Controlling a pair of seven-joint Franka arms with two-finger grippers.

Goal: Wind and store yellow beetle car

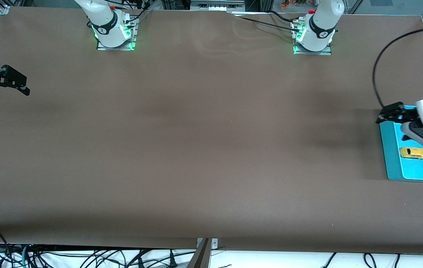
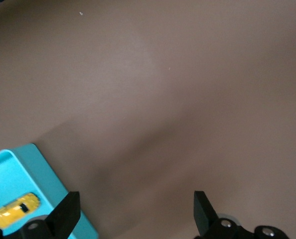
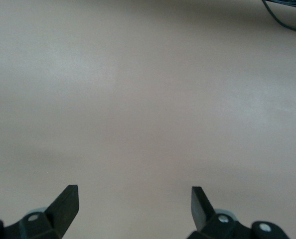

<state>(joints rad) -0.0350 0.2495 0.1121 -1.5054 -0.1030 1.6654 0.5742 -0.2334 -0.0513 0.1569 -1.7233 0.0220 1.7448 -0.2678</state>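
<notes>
The brown table (image 1: 196,149) spans the whole front view, with both arm bases along its upper edge. At the left arm's end of the table lies a teal tray (image 1: 391,156), its inner floor a lighter blue. The left gripper (image 1: 397,117) hangs over the tray's edge, its two dark fingers (image 2: 68,211) spread wide with nothing between them. The right gripper (image 1: 10,87) waits at the right arm's end of the table, over bare brown surface, its fingers (image 3: 66,204) likewise wide apart and empty. The yellow beetle car (image 1: 413,153) rests inside the tray, on the lighter floor, clear of both grippers.
</notes>
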